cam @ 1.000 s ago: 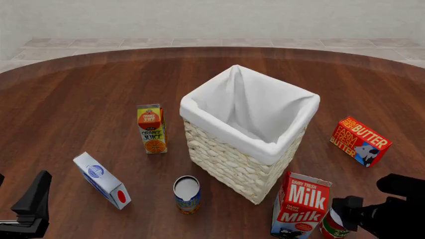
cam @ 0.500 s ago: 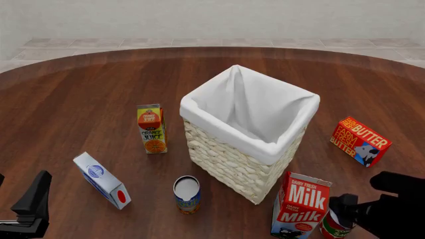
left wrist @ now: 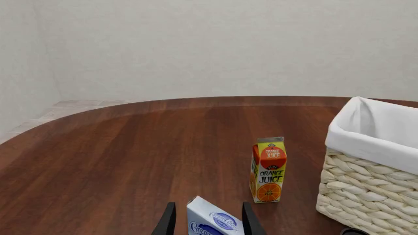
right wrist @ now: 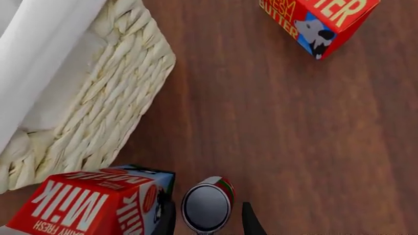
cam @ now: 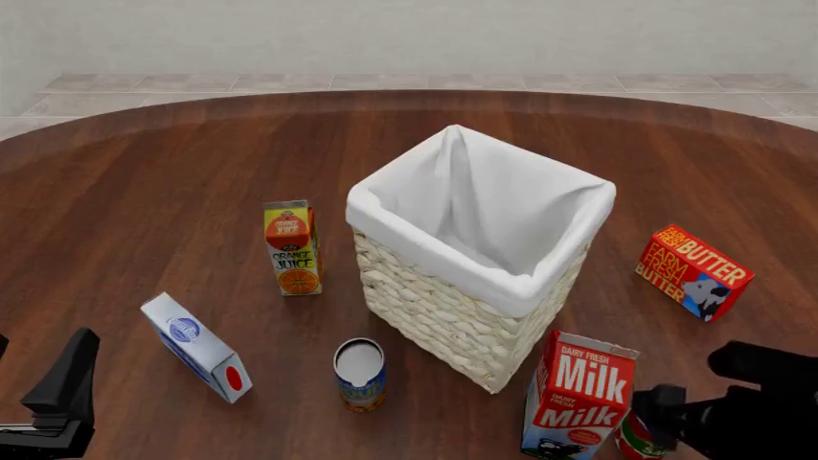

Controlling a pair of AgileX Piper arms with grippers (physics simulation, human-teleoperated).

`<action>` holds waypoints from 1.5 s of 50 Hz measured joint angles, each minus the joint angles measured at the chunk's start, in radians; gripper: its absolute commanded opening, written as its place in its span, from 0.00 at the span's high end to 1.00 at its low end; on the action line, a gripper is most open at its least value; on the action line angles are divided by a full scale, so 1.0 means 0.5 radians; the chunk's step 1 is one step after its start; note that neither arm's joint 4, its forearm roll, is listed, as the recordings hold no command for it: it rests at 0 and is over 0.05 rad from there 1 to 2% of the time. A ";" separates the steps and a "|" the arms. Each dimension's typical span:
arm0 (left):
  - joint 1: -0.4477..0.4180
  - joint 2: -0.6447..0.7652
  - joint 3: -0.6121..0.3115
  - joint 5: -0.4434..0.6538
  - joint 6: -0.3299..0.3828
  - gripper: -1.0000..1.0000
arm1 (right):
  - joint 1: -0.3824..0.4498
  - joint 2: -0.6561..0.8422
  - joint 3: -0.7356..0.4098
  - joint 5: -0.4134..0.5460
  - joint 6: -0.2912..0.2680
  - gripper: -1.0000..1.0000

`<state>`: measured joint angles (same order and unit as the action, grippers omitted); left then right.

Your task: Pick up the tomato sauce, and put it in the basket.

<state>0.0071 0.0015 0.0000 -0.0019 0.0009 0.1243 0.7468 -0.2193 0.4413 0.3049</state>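
1. Seen from the front, a large wicker basket [cam: 480, 254] with a white cloth lining stands upright in the middle of a round wooden table [cam: 167, 182].
2. The tomato sauce can [cam: 635, 438] stands upright on the table near the front right corner of the basket, just beside a milk carton [cam: 578, 395] on the side away from the basket's front left corner. In the front view the dark right arm covers most of it.
3. The right gripper [right wrist: 207, 219] is over the can, its two dark fingers [right wrist: 167, 221] spread on either side of the silvery top. Whether they touch the can's sides cannot be told.
4. In the right wrist view the can [right wrist: 207, 205] lies between the fingers, with the milk carton [right wrist: 91, 198] close beside it and the basket wall [right wrist: 98, 103] beyond.
5. A red butter box [cam: 693, 271] sits to the right of the basket, well apart from it.
6. An orange juice carton [cam: 293, 247] stands left of the basket. A can with a blue and yellow label [cam: 360, 375] stands in front of the basket's left side.
7. The left gripper [left wrist: 205, 223] is left of and nearer than the basket, fingers apart, holding nothing. A blue and white box [left wrist: 214, 221] shows between them, beyond the fingertips.
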 measured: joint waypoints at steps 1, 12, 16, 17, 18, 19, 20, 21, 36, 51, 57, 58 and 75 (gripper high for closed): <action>0.000 0.000 0.000 0.000 0.000 0.00 | 0.000 0.003 0.004 -0.005 0.001 0.00; 0.000 0.000 0.000 0.000 0.000 0.00 | 0.008 0.051 0.038 -0.056 0.012 0.00; 0.000 0.000 0.000 0.000 0.000 0.00 | 0.012 0.077 0.051 -0.084 0.017 0.00; 0.000 0.000 0.000 0.000 0.000 0.00 | 0.014 0.084 0.054 -0.091 0.019 0.00; 0.000 0.000 0.000 0.000 0.000 0.00 | 0.015 0.091 0.057 -0.098 0.020 0.00; 0.000 0.000 0.000 0.000 0.000 0.00 | 0.017 0.098 0.061 -0.106 0.022 0.00; 0.000 0.000 0.000 0.000 0.000 0.00 | 0.019 0.105 0.064 -0.113 0.023 0.00; 0.000 0.000 0.000 0.000 0.000 0.00 | 0.022 0.112 0.068 -0.121 0.025 0.00; 0.000 0.000 0.000 0.000 0.000 0.00 | 0.035 0.195 0.099 -0.204 0.020 0.00; 0.000 0.000 0.000 0.000 0.000 0.00 | 0.067 0.294 0.125 -0.290 0.043 0.00; 0.000 0.000 0.000 0.000 0.000 0.00 | 0.083 0.338 0.139 -0.327 0.060 0.00; 0.000 0.000 0.000 0.000 0.000 0.00 | 0.085 0.346 0.142 -0.334 0.062 0.00; 0.000 0.000 0.000 0.000 0.000 0.00 | 0.105 0.425 0.161 -0.410 0.067 1.00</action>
<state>0.0071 0.0015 0.0000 -0.0018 0.0009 0.1770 0.9595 -0.1386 0.2363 0.3385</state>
